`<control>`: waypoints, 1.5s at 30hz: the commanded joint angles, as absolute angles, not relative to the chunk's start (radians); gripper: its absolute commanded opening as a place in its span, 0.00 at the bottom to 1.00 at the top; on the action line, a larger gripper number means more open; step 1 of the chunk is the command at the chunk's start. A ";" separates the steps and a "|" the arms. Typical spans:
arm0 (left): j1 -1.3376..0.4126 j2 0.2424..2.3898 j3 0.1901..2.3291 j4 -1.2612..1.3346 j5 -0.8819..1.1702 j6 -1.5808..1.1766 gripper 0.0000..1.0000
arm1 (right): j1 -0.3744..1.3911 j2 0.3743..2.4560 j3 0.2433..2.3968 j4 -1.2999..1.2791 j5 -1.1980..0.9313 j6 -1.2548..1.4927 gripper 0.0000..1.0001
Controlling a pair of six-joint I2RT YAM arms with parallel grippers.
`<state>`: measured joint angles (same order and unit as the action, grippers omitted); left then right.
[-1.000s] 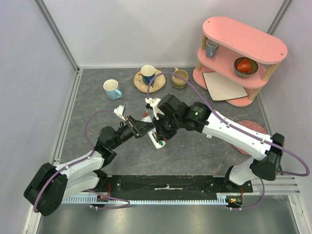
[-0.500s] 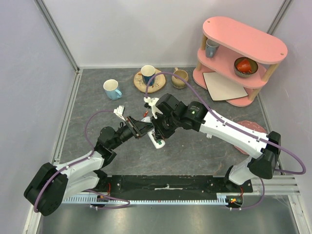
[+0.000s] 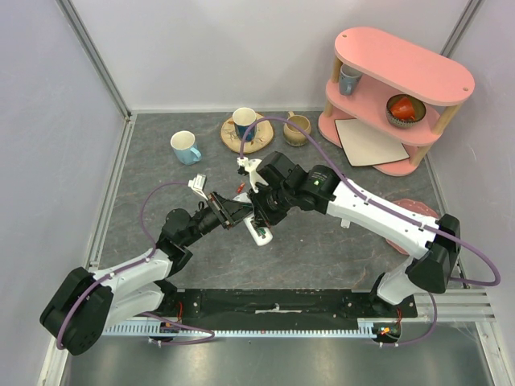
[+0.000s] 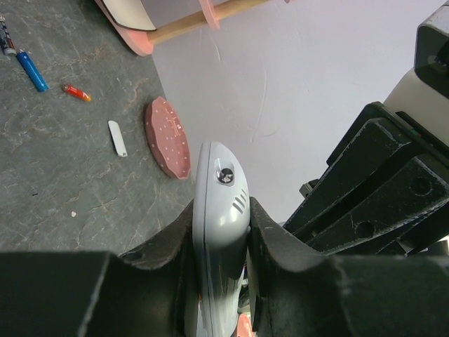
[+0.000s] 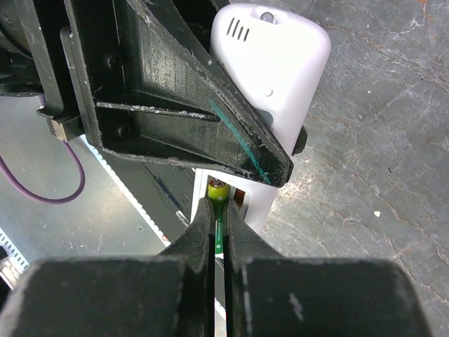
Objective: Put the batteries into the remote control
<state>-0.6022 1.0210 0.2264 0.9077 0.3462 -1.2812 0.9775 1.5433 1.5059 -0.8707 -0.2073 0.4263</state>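
My left gripper [image 3: 241, 214] is shut on the slim white remote control [image 4: 219, 210] and holds it on edge above the table. The remote also shows in the right wrist view [image 5: 280, 63], its open back slot facing that camera. My right gripper [image 5: 218, 208] is shut empty, its tips against a thin green battery [image 5: 219, 228], whose yellow-green end sits at the mouth of the slot. In the top view the right gripper [image 3: 259, 211] meets the remote [image 3: 259, 233]. A blue battery [image 4: 32, 70], a red one [image 4: 76, 92] and a dark one [image 4: 5, 38] lie on the table.
A small white cover piece [image 4: 117, 138] and a pink plate [image 4: 167, 137] lie on the table right of the arms. A pink shelf [image 3: 394, 88] stands back right. Three mugs [image 3: 185, 146] [image 3: 245, 122] [image 3: 298, 126] stand at the back.
My right arm has edged slightly left and away, keeping its gripper at the remote. The left arm and the remote have hardly moved.
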 commanded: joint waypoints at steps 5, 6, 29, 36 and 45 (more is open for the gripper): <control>-0.614 1.019 0.245 1.025 0.373 -1.313 0.02 | 0.971 1.563 1.491 -0.818 -0.227 0.448 0.00; -0.617 1.020 0.245 1.029 0.371 -1.315 0.02 | 0.969 1.560 1.483 -0.807 -0.230 0.456 0.00; -0.652 0.993 0.242 1.032 0.316 -1.319 0.02 | 0.976 1.551 1.436 -0.689 -0.193 0.592 0.02; -0.652 0.982 0.241 1.009 0.298 -1.305 0.02 | 0.979 1.532 1.428 -0.709 -0.186 0.583 0.16; -0.652 0.986 0.242 0.999 0.295 -1.295 0.02 | 0.982 1.525 1.439 -0.726 -0.187 0.586 0.32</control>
<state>-0.6319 1.0157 0.2134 0.8673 0.2852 -1.2800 0.9749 1.5196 1.4086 -0.7643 -0.2081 0.5911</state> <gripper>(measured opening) 0.334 0.294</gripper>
